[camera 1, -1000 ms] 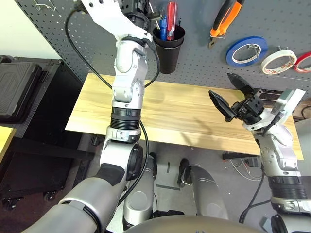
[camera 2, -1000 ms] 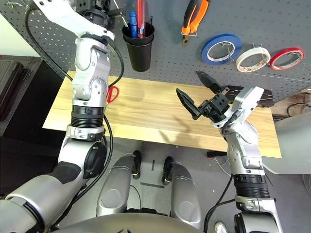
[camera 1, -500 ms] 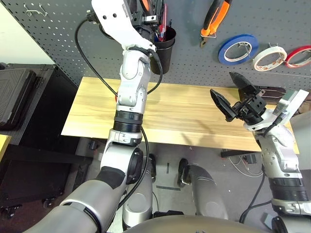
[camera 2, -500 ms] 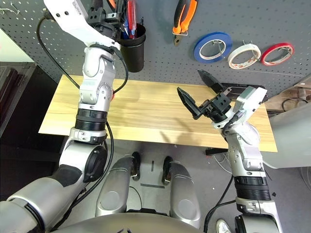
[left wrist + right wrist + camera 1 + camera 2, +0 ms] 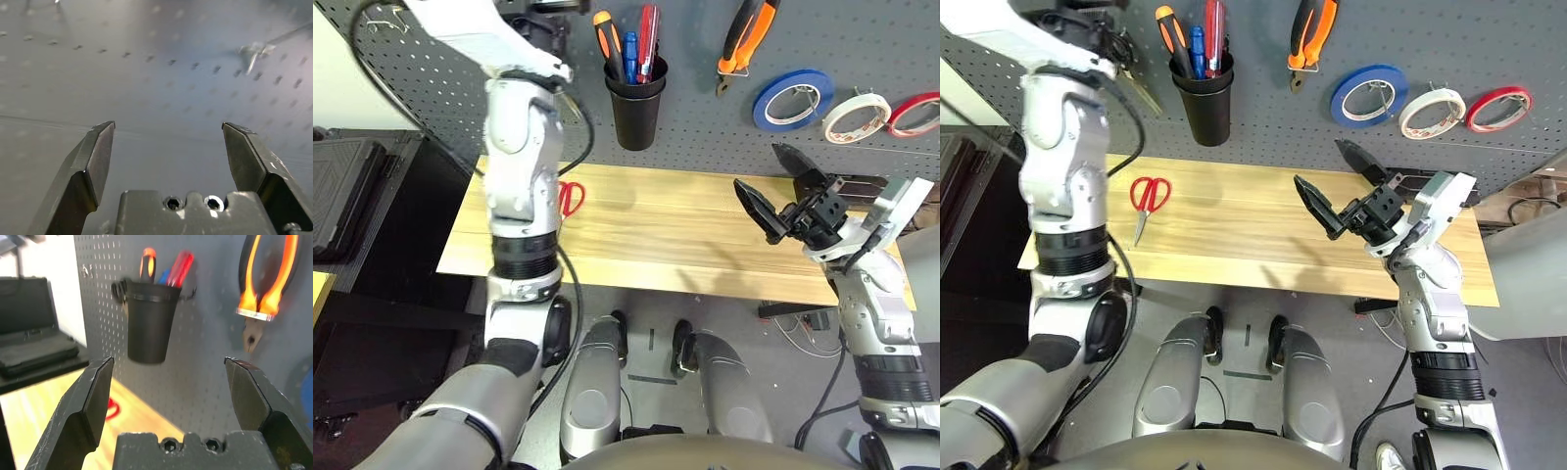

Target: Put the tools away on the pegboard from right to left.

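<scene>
The left gripper faces a blurred stretch of pegboard, and the wire hook ahead of it, off toward one finger's side, is too soft to make out in shape. Ahead of the right gripper, the pliers lose their handle tops at the frame edge. The red-handled scissors, low beside one finger, are partly hidden behind it.

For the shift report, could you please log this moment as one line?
left claw: open, empty, at pegboard | right claw: open, empty | red-handled scissors: on table
</scene>
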